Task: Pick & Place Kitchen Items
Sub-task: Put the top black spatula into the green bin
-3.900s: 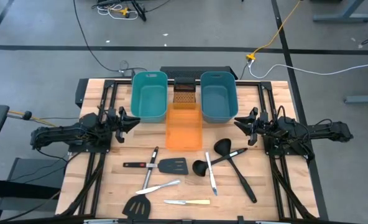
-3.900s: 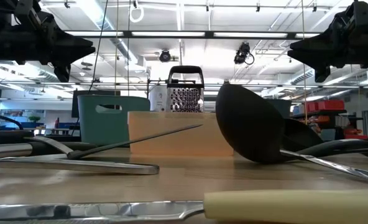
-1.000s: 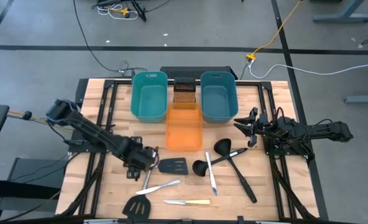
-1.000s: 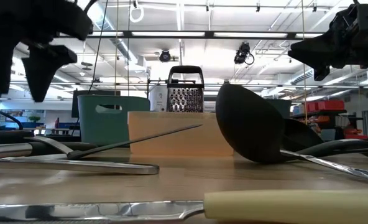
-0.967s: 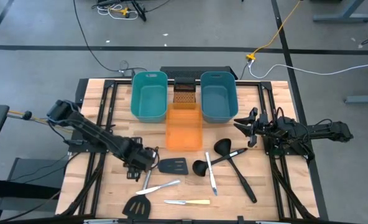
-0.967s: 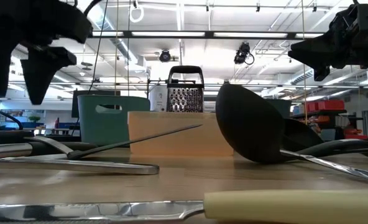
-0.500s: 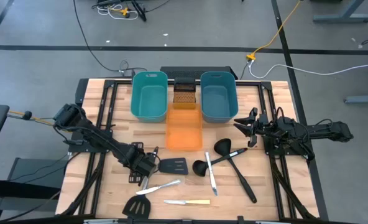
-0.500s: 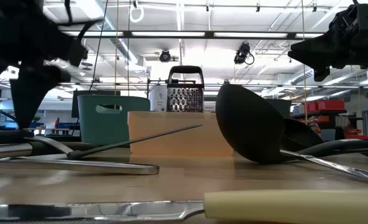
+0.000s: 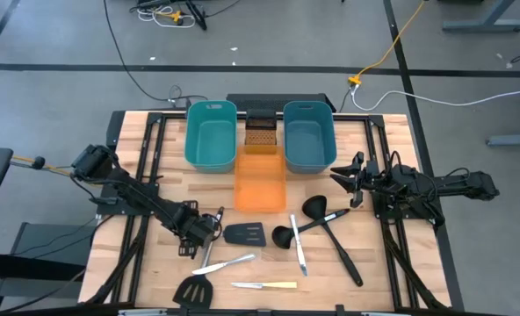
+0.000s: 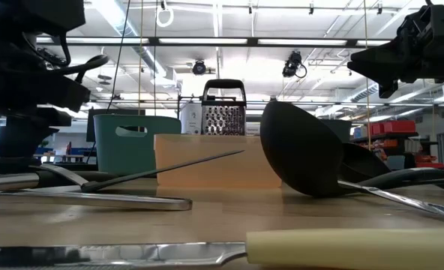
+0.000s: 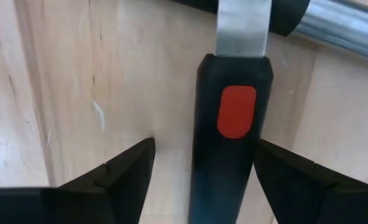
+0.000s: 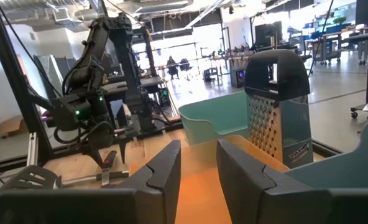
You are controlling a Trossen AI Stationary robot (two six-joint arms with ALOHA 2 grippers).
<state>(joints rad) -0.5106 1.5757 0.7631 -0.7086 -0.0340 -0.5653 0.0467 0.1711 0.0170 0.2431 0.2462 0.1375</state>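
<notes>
2 dark jointed arms; left tool [image 11: 202, 171]: black wedge-shaped fingers.

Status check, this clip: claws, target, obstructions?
Left claw open, straddling black-handled spatula. Right claw idle, right of table. Another spatula crosses the neck.

Black-handled spatula [image 11: 234, 118] cropped at both ends in left wrist view

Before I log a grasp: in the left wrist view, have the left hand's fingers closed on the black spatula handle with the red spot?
No: the left hand is open, its fingers standing apart either side of the spatula handle.
</notes>
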